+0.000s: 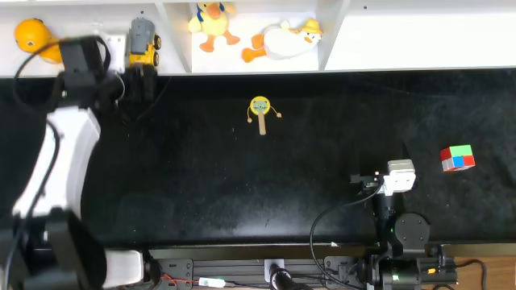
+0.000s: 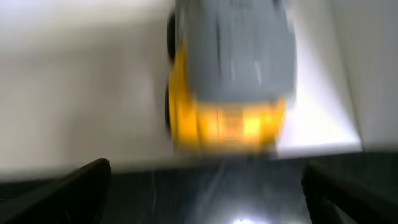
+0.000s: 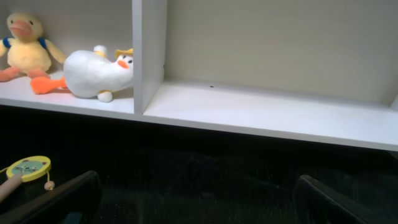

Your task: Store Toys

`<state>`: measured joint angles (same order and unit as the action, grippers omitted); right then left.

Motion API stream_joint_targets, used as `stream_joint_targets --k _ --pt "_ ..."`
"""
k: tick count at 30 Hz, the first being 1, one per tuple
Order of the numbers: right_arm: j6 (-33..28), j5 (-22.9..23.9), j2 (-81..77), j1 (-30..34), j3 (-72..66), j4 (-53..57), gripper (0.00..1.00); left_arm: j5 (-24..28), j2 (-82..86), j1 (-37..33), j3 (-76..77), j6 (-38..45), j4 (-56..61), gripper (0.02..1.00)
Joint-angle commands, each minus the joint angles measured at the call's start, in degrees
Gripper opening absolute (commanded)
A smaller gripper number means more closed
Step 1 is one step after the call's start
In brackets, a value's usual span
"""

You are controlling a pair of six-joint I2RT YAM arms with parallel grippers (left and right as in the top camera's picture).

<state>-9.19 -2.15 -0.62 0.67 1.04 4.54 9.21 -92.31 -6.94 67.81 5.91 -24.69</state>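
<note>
Truck (image 1: 143,42) is sitting in the left compartment of the shelf (image 1: 242,64), close to the front lip. The left gripper (image 2: 205,177) is hovering just in front of it, fingers (image 2: 81,186) spread wide and gripping nothing. On that evidence the release is looking done and the retreat is the step in hand. The arm is needing to pull straight back, level and slow, keeping both fingers off the truck's sides so the wheels are not rolling it out over the lip. The right gripper (image 3: 199,186) is resting low over the mat (image 1: 201,177), also wide open and empty, facing the shelf. A rattle (image 1: 260,113) and a cube (image 1: 457,158) are lying on the mat, waiting. The truck is showing blurred at the wrist with its far end cut off, so wheel contact is hard to judge. An orange toy (image 1: 32,36) is lying partly behind the arm.
</note>
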Motion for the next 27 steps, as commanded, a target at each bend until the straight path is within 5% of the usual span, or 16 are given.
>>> stream_joint_targets --k 1,4,10,14,22,27 --pt "0.4 -0.3 0.4 -0.2 -0.8 -0.3 0.993 -6.3 18.3 0.7 -14.0 0.0 -2.9 0.998" --pt "0.4 -0.4 0.4 -0.2 -0.8 -0.3 0.993 -6.8 28.2 1.5 -23.8 0.0 3.0 0.998" --pt "0.4 -0.4 0.4 -0.2 -0.8 -0.3 0.996 2.5 51.6 1.6 -53.1 3.6 42.4 0.998" --pt "0.4 -0.4 0.4 -0.2 -0.8 -0.3 0.993 3.6 65.5 2.7 -67.2 6.2 55.3 0.998" --pt "0.4 -0.4 0.4 -0.2 -0.8 -0.3 0.996 -1.2 81.8 6.9 -67.4 6.0 30.9 0.996" --pt "0.4 -0.4 0.4 -0.2 -0.8 -0.3 0.996 -9.5 89.2 9.8 -67.4 -4.0 19.8 0.996"
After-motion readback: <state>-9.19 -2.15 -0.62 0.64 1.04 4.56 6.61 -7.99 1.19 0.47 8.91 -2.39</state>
